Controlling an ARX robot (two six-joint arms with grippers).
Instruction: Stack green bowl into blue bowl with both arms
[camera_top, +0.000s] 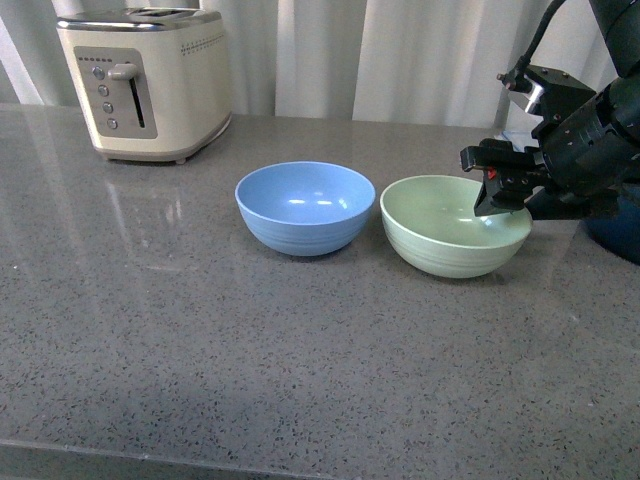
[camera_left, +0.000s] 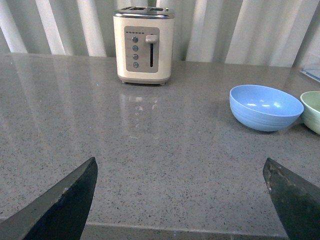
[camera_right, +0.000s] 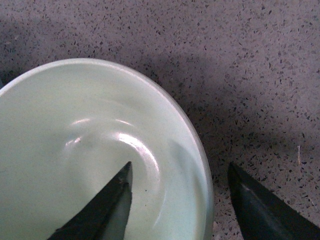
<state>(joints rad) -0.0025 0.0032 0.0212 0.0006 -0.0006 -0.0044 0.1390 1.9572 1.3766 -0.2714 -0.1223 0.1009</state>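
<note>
The green bowl (camera_top: 455, 224) stands on the grey counter just right of the blue bowl (camera_top: 305, 207); the two nearly touch. My right gripper (camera_top: 497, 192) is open at the green bowl's far right rim. In the right wrist view one finger (camera_right: 107, 205) is inside the green bowl (camera_right: 75, 150) and the other is outside, with the rim between them. My left gripper (camera_left: 180, 170) is open and empty over bare counter, out of the front view. Its view shows the blue bowl (camera_left: 266, 107) at the right and an edge of the green bowl (camera_left: 312, 111).
A cream toaster (camera_top: 145, 80) stands at the back left, also seen in the left wrist view (camera_left: 144, 45). A dark navy object (camera_top: 615, 232) sits at the right edge behind my right arm. White curtains hang behind the counter (camera_top: 200, 350).
</note>
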